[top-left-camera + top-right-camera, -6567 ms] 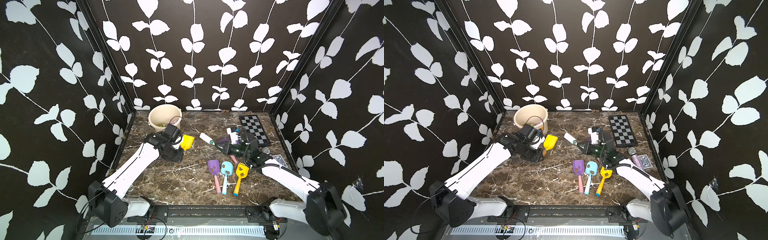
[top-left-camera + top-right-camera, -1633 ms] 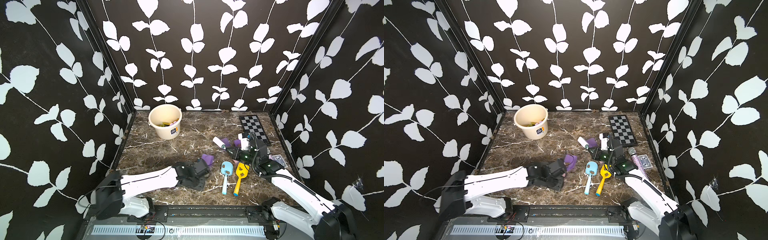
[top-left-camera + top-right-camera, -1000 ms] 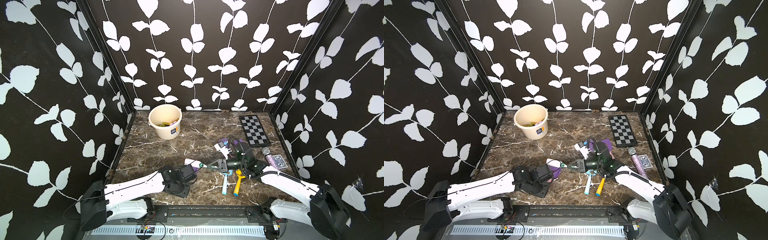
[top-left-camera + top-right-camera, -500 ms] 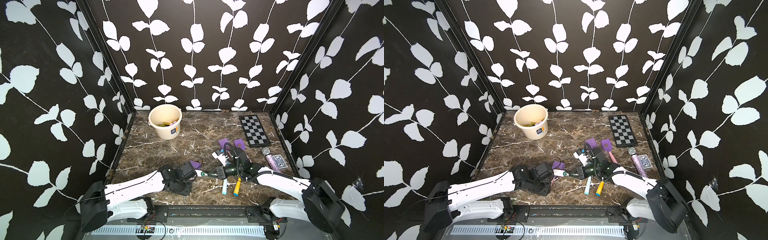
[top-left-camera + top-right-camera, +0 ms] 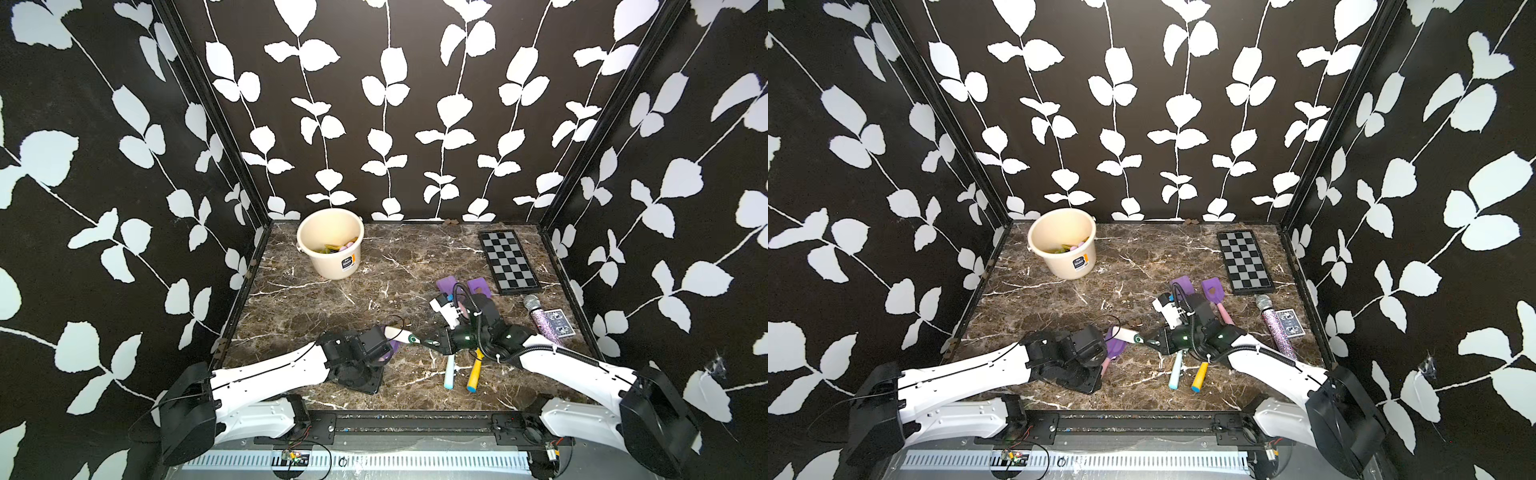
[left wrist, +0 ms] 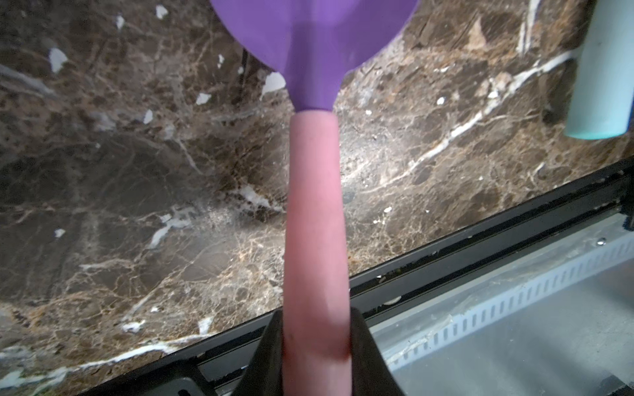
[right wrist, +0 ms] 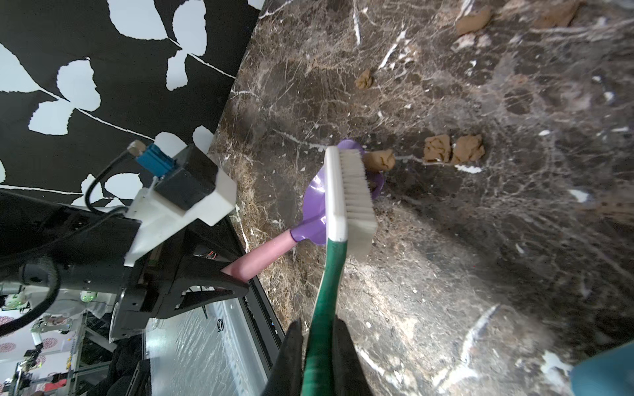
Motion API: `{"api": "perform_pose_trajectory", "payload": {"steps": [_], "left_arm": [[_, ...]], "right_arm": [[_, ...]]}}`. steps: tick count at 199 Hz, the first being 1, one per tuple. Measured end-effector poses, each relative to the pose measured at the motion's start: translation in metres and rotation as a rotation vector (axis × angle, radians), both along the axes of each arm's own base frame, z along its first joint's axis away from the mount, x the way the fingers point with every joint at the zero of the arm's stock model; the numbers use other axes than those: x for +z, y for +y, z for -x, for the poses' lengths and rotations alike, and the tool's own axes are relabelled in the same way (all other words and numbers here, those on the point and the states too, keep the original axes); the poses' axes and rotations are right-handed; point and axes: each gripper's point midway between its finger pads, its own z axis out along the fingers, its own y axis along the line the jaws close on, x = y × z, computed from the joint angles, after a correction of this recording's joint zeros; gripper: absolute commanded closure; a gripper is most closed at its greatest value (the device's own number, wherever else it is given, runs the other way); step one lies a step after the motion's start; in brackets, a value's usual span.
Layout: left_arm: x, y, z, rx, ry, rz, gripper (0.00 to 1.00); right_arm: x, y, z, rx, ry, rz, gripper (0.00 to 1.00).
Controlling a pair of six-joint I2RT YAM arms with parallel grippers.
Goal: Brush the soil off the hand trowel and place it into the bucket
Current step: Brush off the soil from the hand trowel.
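free: table (image 5: pixel 332 299) near bucket (image 5: pixel 326 266) | blocked: chessboard (image 5: pixel 509 259), microphone (image 5: pixel 542 322) right

Both top views look from high at the front, down toward the back wall (image 5: pixel 415 124); each takes in the whole table (image 5: pixel 374 266), with the bucket (image 5: pixel 328 266) at rear left. They share almost the entire scene, with a slight sideways offset. The left wrist camera sits close behind the left claw (image 6: pixel 315 343), facing along the hand trowel (image 6: pixel 314 171) down at the table's front edge. The right wrist camera sits close behind the right claw (image 7: pixel 317 343), facing along the brush (image 7: pixel 350 192) toward the left arm (image 7: pixel 85 274) and side wall (image 7: pixel 103 68).
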Motion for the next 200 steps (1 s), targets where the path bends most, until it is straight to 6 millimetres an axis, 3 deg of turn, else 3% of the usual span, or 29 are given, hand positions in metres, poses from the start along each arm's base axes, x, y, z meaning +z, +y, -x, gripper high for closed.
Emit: {"api": "perform_pose_trajectory", "payload": {"steps": [27,73,99,140,200], "left_arm": [[0.001,-0.003,-0.001,0.000,-0.006,0.011,1.00],[0.002,-0.005,-0.003,0.010,-0.018,0.038,1.00],[0.008,-0.006,-0.004,0.013,-0.038,0.068,1.00],[0.013,-0.006,-0.005,0.018,-0.053,0.085,1.00],[0.007,-0.002,-0.002,0.017,-0.040,0.068,1.00]], "right_arm": [[0.017,0.001,0.001,-0.006,-0.016,-0.048,1.00],[0.040,0.019,0.007,0.041,0.024,-0.200,1.00],[0.030,0.023,0.009,0.058,0.067,-0.193,1.00],[0.001,0.014,0.009,0.029,0.113,-0.098,1.00],[0.004,-0.014,-0.017,-0.098,0.064,-0.068,1.00]]}}
